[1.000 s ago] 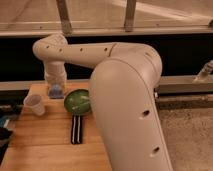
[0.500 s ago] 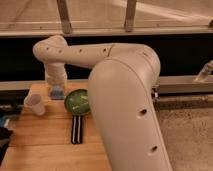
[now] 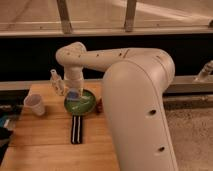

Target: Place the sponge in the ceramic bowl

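Observation:
The green ceramic bowl (image 3: 85, 103) sits on the wooden table (image 3: 45, 145), near its back middle. My gripper (image 3: 73, 93) points down over the bowl's left part, at the end of the white arm that reaches in from the right. The blue-grey sponge (image 3: 74, 94) shows between the fingers, just above the bowl's inside. The gripper is shut on it. The big white arm segment hides the table's right side.
A white cup (image 3: 35, 105) stands left of the bowl. In front of the bowl lies a black striped flat strip (image 3: 76, 129). A small pale upright object (image 3: 54, 79) stands at the table's back left, and something small and red (image 3: 100, 105) peeks out right of the bowl.
My gripper has moved to the right with the sponge, from beside the bowl's left rim to above the bowl. Bowl, cup and strip have stayed put.

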